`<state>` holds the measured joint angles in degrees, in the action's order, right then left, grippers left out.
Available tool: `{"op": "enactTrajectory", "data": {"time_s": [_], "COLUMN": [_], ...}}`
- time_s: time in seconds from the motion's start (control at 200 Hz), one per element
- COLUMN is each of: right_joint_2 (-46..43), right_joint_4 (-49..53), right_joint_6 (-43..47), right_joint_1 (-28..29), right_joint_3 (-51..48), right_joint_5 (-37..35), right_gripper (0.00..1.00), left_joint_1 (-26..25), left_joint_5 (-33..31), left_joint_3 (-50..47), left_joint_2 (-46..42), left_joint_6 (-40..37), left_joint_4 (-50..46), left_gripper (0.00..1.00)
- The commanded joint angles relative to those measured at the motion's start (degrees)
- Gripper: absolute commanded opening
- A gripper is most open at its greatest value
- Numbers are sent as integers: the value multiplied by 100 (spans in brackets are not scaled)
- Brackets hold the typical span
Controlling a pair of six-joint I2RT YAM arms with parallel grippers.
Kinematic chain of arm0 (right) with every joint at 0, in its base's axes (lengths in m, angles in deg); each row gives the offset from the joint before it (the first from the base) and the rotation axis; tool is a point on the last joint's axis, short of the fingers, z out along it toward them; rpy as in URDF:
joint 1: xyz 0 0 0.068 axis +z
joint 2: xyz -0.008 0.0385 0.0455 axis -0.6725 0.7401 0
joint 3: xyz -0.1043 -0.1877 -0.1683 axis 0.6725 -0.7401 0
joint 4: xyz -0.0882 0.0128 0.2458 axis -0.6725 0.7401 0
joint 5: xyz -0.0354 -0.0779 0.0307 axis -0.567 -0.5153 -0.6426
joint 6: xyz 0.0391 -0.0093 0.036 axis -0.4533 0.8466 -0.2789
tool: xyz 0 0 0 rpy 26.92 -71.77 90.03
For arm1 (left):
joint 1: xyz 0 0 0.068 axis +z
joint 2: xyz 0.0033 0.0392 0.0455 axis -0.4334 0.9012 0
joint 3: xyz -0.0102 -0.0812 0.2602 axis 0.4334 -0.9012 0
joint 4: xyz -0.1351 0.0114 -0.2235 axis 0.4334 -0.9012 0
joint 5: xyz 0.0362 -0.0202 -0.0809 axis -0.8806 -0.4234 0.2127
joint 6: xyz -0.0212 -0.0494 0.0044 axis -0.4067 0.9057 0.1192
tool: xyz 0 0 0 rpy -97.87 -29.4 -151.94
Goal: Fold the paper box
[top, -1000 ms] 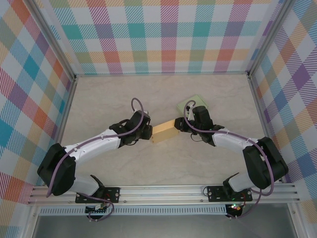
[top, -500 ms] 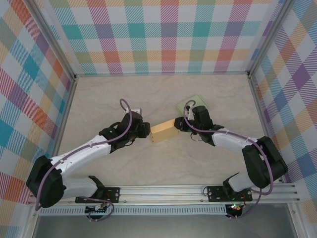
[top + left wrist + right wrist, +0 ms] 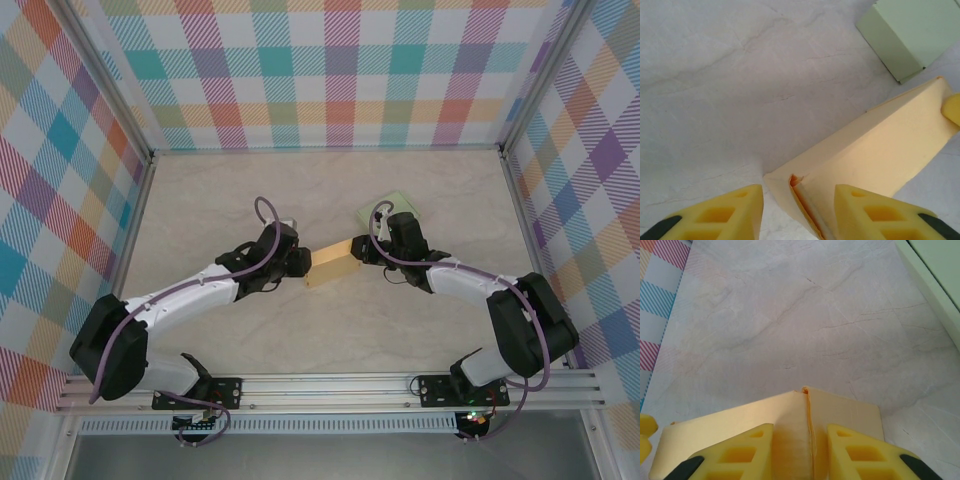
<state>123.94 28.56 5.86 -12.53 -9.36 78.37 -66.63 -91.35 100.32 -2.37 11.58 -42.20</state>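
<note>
The box [image 3: 333, 264] is pinched at one end between the narrow fingers of the right gripper [image 3: 800, 432]. Its other end is loosely straddled by the parted left gripper [image 3: 796, 195]. If closed askew, that end could be crushed.

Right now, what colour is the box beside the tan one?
Pale green box; clearest in the left wrist view.

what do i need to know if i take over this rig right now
The left tool is open, straddling one end corner of the yellow paper box.
The right tool is shut on the box's other end.
The box lies mid-table between the arms; a green box sits just beyond the right tool.
Done: body looks formed.
To do: the end flap at the left tool gapes; likely press it shut.
</note>
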Motion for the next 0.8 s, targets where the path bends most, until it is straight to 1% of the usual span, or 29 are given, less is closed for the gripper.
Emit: {"op": "enactTrajectory", "data": {"time_s": [0.0, 0.32, 0.43, 0.515, 0.58, 0.8], "right_joint_2": [356, 365, 351, 364, 381, 431], "right_joint_4": [1049, 1054, 1065, 1059, 1037, 975], "right_joint_6": [69, 69, 69, 60, 52, 21], "right_joint_1": [54, 59, 57, 58, 59, 59], "right_joint_3": [-230, -229, -239, -249, -263, -287], "right_joint_5": [-243, -264, -302, -312, -310, -277], "right_gripper": [28, 27, 26, 26, 26, 26], "left_joint_1": [78, 140, 166, 175, 175, 175], "left_joint_5": [-1, 40, 44, 85, 153, 368], "left_joint_3": [-182, -528, -667, -788, -902, -1290], "left_joint_2": [-29, -22, -84, -122, -108, -55], "left_joint_6": [97, 172, 200, 249, 309, 518], "left_joint_4": [134, 214, 223, 264, 333, 590], "left_gripper": [35, 33, 25, 17, 16, 15]}}
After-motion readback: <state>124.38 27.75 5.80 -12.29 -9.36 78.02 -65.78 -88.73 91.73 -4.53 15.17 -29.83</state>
